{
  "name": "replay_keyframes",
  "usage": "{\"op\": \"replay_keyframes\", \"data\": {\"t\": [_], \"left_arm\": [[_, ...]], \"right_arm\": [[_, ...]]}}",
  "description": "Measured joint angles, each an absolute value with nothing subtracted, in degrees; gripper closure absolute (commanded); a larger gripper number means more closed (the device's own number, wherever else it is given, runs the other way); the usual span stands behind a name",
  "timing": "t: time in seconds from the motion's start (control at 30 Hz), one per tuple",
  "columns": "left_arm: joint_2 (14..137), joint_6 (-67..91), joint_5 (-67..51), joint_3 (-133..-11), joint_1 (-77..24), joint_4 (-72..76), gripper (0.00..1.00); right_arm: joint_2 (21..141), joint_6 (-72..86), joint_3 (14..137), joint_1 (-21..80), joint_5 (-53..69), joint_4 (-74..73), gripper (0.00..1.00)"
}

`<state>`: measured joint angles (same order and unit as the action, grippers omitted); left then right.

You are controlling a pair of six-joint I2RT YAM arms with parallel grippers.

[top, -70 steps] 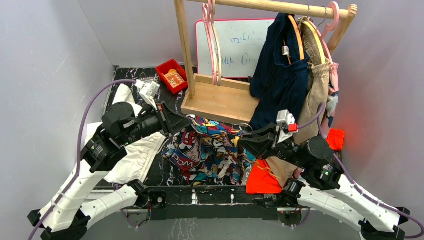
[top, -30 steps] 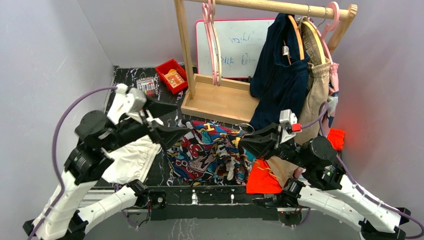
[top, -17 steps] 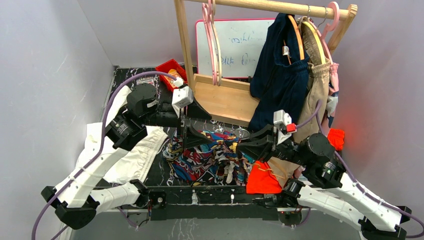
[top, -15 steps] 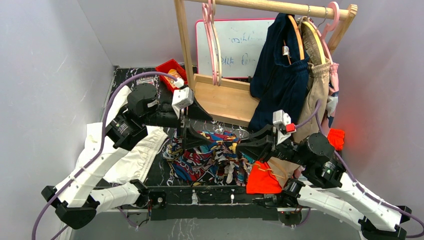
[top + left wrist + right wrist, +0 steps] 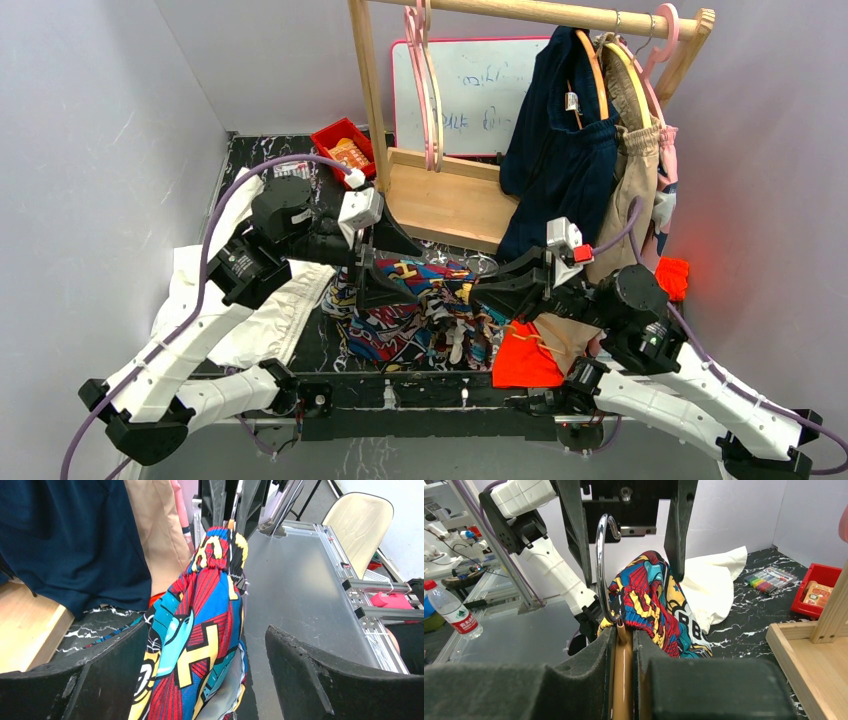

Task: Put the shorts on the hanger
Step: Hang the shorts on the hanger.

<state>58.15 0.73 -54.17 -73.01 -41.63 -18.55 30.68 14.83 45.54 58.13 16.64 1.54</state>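
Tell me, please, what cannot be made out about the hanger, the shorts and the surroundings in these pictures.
- hanger: the right wrist view shows only its hook and neck. The right gripper, shut on it, and the shorts hide the rest.
- shorts: in the left wrist view the bottom edge cuts off their lower part, between the open fingers of the left gripper.
- whiteboard: in the top view its writing is too faint to read.

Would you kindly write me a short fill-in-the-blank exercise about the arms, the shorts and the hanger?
1. The right gripper is shut on the light-orange ____.
2. The left gripper has its jaws ____, one on either side of the shorts.
3. The hanger has a hook that is ____ in colour.
Missing words: hanger; open; silver.
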Motion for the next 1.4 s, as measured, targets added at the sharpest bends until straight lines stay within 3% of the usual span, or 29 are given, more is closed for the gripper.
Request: {"op": "replay_keyframes", "data": {"t": [0.17,0.4,0.9,0.93,1.0,1.4], "left_arm": [[57.7,0.4,-51.4,-70.8,-41.8,-19.8,0.25],[57.9,-0.7,-49.5,-70.5,-41.9,-20.6,0.61],[59.9,0.3,-52.9,-70.5,-42.5,-19.1,0.72],[59.9,0.5,-53.0,-70.5,-42.5,-19.0,0.77],[59.9,0.8,-53.3,-70.5,-42.6,-18.8,0.99],[56.3,0.8,-53.1,-67.0,-43.9,-16.3,1.00]], "right_arm": [[32.2,15.2,45.5,58.1,16.8,3.6,1.00],[33.9,16.1,45.5,58.1,17.8,4.8,1.00],[39.1,18.1,45.2,57.8,19.6,9.1,1.00],[39.4,18.2,45.2,57.8,19.8,9.5,1.00],[39.7,18.3,45.2,57.7,20.1,10.0,1.00],[39.2,17.8,45.2,57.9,21.8,9.2,1.00]]}}
